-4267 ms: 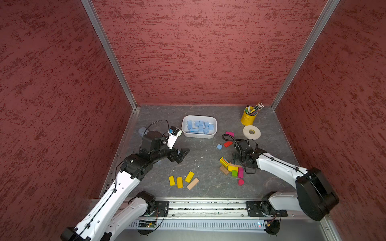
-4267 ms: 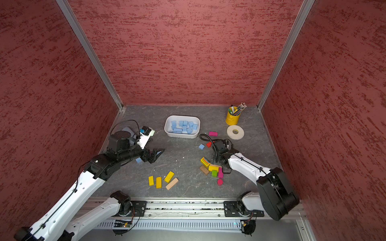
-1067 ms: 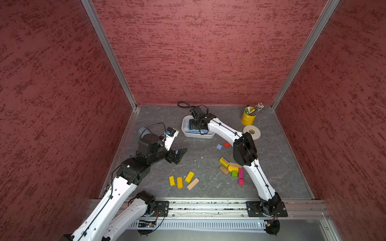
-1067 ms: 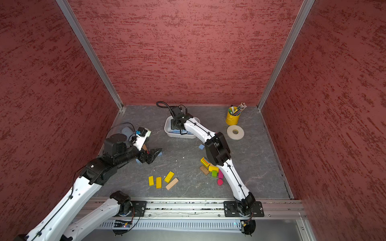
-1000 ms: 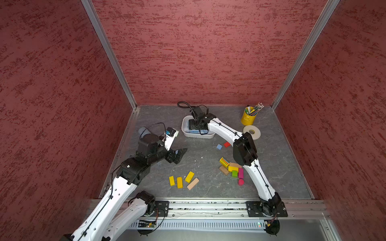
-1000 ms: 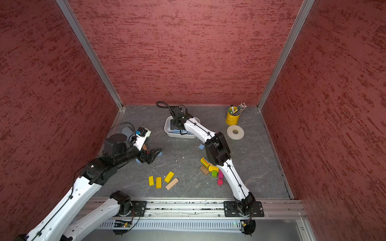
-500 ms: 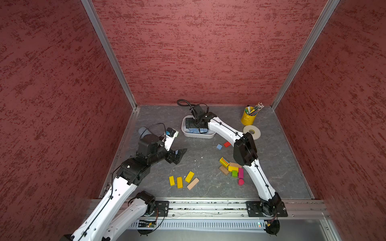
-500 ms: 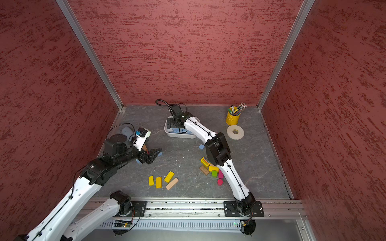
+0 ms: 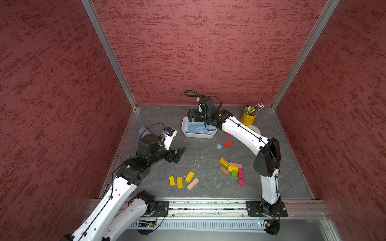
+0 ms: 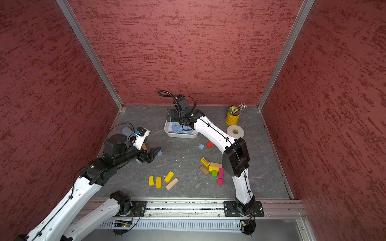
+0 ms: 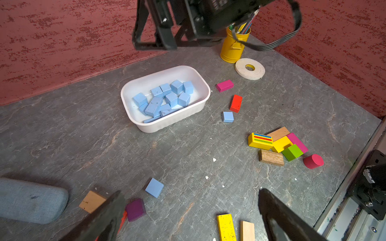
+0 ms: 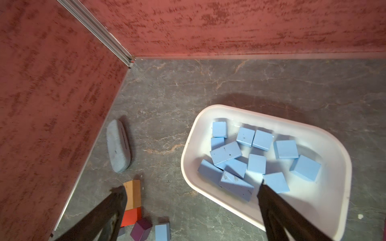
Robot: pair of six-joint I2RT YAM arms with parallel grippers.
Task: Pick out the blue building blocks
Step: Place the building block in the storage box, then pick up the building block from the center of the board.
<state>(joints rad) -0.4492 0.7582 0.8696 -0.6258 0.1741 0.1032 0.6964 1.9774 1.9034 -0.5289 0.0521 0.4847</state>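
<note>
Roughly a dozen matte sky-blue building blocks (image 12: 225, 154), cubes and flat bricks, lie heaped in the white plastic tub (image 12: 188, 150) below my right claw (image 12: 192, 187), whose jaws stand wide apart, holding nothing. On the grey table (image 11: 62, 125) a loose blue cube (image 11: 228, 116) sits beside a red brick (image 11: 236, 103). A second blue cube (image 11: 154, 187) lies near my left claw (image 11: 191, 193), which is also spread and empty. A yellow tin cup (image 11: 231, 50) holds pencils (image 11: 244, 25). In both top views my right arm (image 9: 242, 131) hides part of the tub.
</note>
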